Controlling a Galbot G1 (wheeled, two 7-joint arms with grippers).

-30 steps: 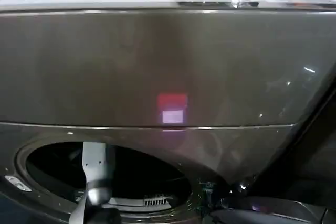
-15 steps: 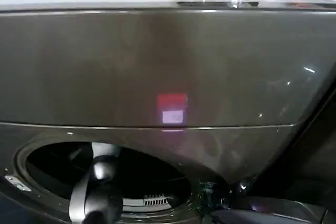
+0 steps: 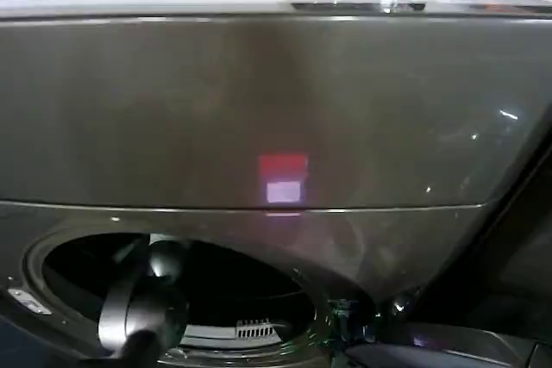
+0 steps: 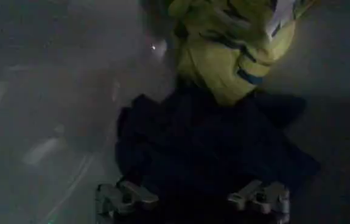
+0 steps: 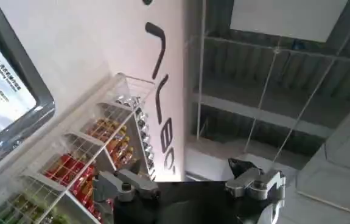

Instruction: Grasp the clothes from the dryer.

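The dryer (image 3: 259,109) is a bronze-grey front with a small red light (image 3: 283,165) and a round porthole (image 3: 250,286) at the lower left. My left arm (image 3: 138,312) reaches in through that porthole. Inside the drum, the clothes lie in a heap: a dark navy piece (image 4: 211,146) with a yellow-green and white piece (image 4: 235,49) beyond it. My left gripper (image 4: 193,198) is open just over the near edge of the navy piece, one finger on each side. My right gripper (image 5: 190,185) is open and holds nothing, away from the dryer.
The drum wall (image 4: 35,109) curves close around the heap. The porthole rim (image 3: 39,252) rings the left arm. The dryer's dark open door (image 3: 457,342) sits at the lower right. Past the right gripper are a white lettered wall (image 5: 156,91) and a wire rack of bottles (image 5: 89,158).
In the head view the left arm has sunk lower and shifted left in the porthole, its pale upper segment dropping from sight. The dryer has not changed.
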